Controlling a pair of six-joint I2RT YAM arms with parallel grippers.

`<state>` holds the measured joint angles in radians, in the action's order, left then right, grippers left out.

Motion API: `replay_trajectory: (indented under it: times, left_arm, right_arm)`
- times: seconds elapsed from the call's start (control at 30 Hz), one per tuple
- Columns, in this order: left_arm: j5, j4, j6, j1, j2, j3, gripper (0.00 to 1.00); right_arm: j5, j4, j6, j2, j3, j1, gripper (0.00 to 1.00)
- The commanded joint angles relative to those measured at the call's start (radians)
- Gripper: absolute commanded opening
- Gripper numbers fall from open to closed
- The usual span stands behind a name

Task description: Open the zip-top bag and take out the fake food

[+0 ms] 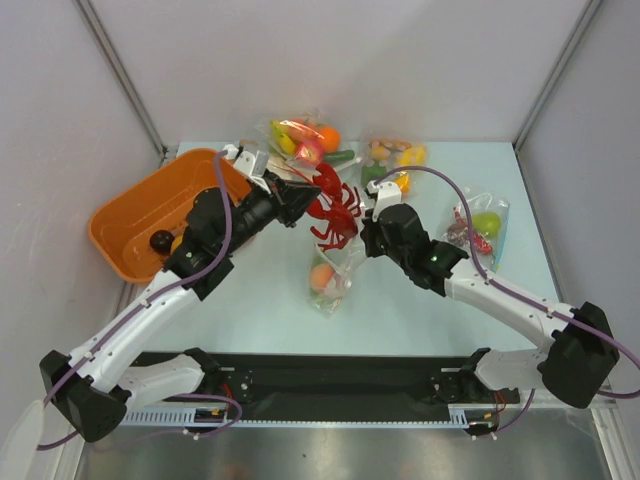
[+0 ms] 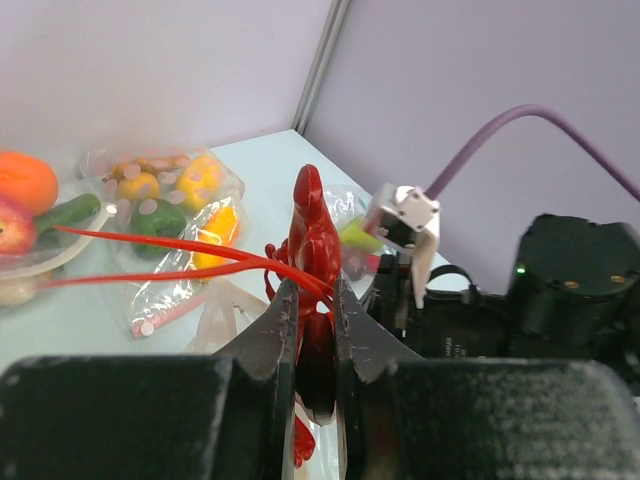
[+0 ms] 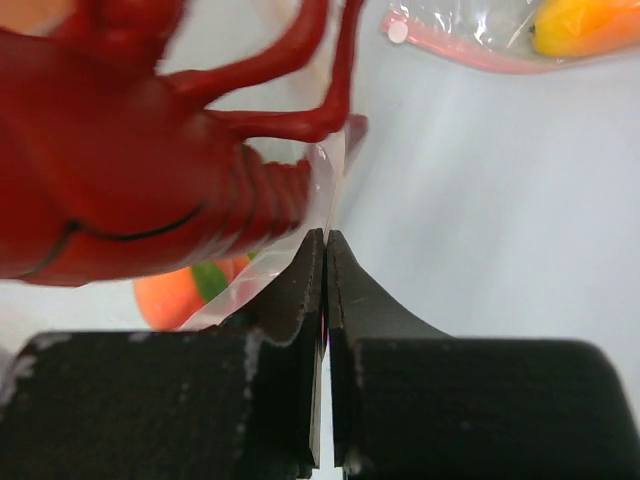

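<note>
Red lobster point(image 2: 310, 215) – one – pinched by left tool point(image 2: 315, 297).

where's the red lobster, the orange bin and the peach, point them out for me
red lobster point(image 1: 332, 205), top external view, middle of its body
orange bin point(image 1: 145, 205), top external view, bare inner floor
peach point(image 1: 321, 277), top external view, its rounded orange side

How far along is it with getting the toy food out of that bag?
Done: the zip-top bag looks open, and the red lobster is out or nearly so. In hand: the left gripper clamps the lobster while the right gripper pinches the bag's edge. Left: the peach lies inside the bag.
</note>
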<state>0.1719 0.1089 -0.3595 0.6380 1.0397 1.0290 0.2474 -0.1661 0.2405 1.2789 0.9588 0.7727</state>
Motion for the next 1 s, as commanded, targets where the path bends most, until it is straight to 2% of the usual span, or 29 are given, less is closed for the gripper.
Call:
replay_trajectory:
  times: [0.0, 0.6, 0.97]
  left_arm:
    - [0.031, 0.124, -0.036, -0.008, 0.013, 0.028, 0.0]
    - [0.115, 0.219, -0.085, -0.006, 0.077, -0.043, 0.0]
    - [0.092, 0.293, -0.127, 0.0, 0.08, -0.078, 0.0]
  right_arm:
    - [0.018, 0.013, 0.022, -0.059, 0.003, 0.019, 0.0]
    - [0.047, 0.039, 0.051, -0.087, 0.024, 0.031, 0.0]
    - [0.059, 0.051, 0.068, -0.053, 0.018, 0.028, 0.0]
